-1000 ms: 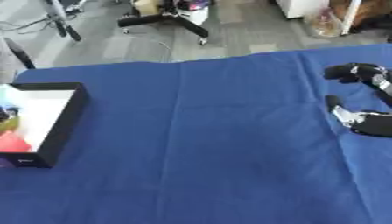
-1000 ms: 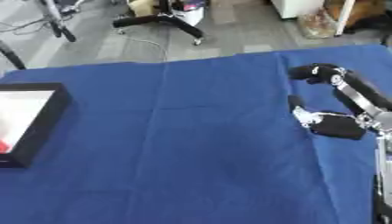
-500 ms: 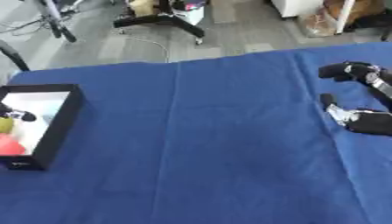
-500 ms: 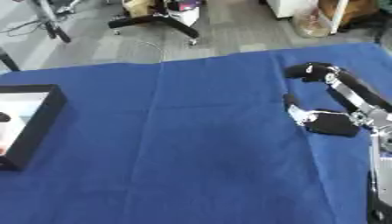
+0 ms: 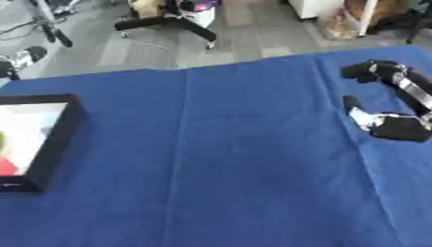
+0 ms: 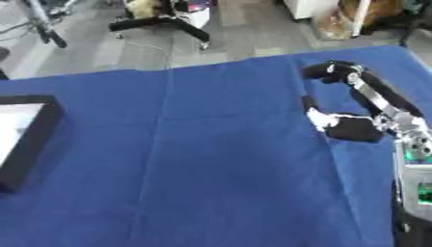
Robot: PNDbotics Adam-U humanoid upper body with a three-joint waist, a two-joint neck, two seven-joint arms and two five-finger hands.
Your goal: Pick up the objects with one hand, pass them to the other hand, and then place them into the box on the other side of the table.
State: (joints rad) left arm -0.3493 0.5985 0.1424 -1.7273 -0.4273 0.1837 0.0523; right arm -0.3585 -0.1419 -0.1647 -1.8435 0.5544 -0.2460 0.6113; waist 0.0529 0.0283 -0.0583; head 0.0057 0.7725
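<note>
A black box (image 5: 57, 131) with a white inside sits at the table's left edge, partly cut off by the picture. A red thing (image 5: 6, 167) and a bit of something green lie in it. My right hand (image 6: 353, 129) hovers over the blue cloth (image 5: 219, 154) at the right side, open, with its long fingers (image 6: 337, 72) reaching toward the far edge and its thumb (image 6: 309, 103) pointing left. Nothing is in the hand. No loose object shows on the cloth. My left hand is partly in sight at the upper left edge.
Beyond the table's far edge is grey floor with an office chair base (image 5: 173, 23), a stand (image 5: 47, 26) at the left and a brown bag (image 5: 337, 26) at the right. My right forearm (image 6: 413, 159) runs down the right edge.
The whole picture has shifted, so the camera moved; the box now lies further out at the left edge. My right hand stays in about the same pose, still holding nothing.
</note>
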